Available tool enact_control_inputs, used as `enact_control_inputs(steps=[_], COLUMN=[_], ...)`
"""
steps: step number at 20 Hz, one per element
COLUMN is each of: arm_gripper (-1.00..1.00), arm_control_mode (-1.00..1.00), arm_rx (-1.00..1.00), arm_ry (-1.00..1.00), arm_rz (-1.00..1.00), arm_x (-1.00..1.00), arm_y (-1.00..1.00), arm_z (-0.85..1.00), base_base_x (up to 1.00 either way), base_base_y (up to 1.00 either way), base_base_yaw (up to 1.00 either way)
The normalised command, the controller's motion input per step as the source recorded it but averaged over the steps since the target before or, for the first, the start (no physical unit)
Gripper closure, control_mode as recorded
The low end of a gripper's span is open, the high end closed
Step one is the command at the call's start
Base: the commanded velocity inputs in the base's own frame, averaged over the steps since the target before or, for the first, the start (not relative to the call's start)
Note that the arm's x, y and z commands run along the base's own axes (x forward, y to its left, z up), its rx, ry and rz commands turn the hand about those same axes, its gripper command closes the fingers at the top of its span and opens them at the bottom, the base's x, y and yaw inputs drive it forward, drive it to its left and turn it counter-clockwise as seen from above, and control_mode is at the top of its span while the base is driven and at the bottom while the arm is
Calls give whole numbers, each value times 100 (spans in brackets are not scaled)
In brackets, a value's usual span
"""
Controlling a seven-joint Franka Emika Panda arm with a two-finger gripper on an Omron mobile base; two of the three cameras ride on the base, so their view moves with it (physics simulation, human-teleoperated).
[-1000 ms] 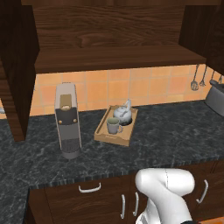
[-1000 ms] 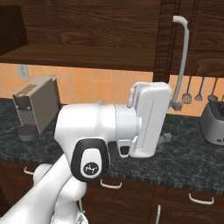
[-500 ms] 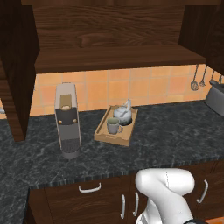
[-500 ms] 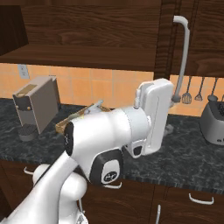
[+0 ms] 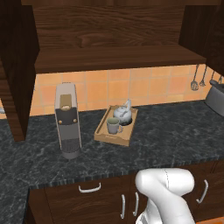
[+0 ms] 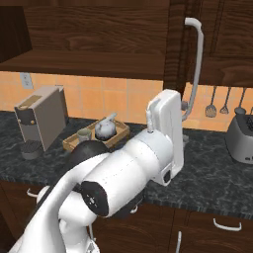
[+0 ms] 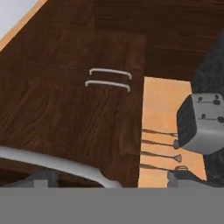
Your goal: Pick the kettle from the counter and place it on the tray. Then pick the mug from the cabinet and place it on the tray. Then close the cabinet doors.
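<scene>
The tan tray lies on the dark counter. The silver kettle and the grey mug stand in it. Above, the cabinet is open, its shelf bare. The left door and the right door both stand swung out. My white hand is up beside the right door's silver bar handle. In the hand view my gripper is open, and that handle runs just in front of it.
A coffee machine stands left of the tray. A grey toaster sits at the right, with utensils hanging on the orange tile wall. Drawers with silver handles run under the counter.
The forearm and elbow have swung lower and to the right in the right base view. The hand stays by the right door's handle. Jaws remain open; the tray's things are still.
</scene>
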Motion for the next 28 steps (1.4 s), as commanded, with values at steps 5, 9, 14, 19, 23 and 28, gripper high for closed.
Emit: enact_control_inputs(steps=[5,9,14,19,23,28], arm_gripper=[-100,-100,-100,-100,-100,-100], arm_control_mode=[-100,-100,-100,-100,-100,-100], arm_rx=[-19,-20,-21,-22,-27,-27], arm_ry=[0,0,0,3,8,7], arm_rz=[30,30,28,26,19,11], arm_x=[3,7,8,11,18,39], arm_y=[34,43,51,53,60,60], arm_z=[13,15,16,13,8,4], base_base_x=[0,0,0,0,0,0], base_base_y=[0,0,0,0,0,0], base_base_yaw=[0,0,0,0,0,0])
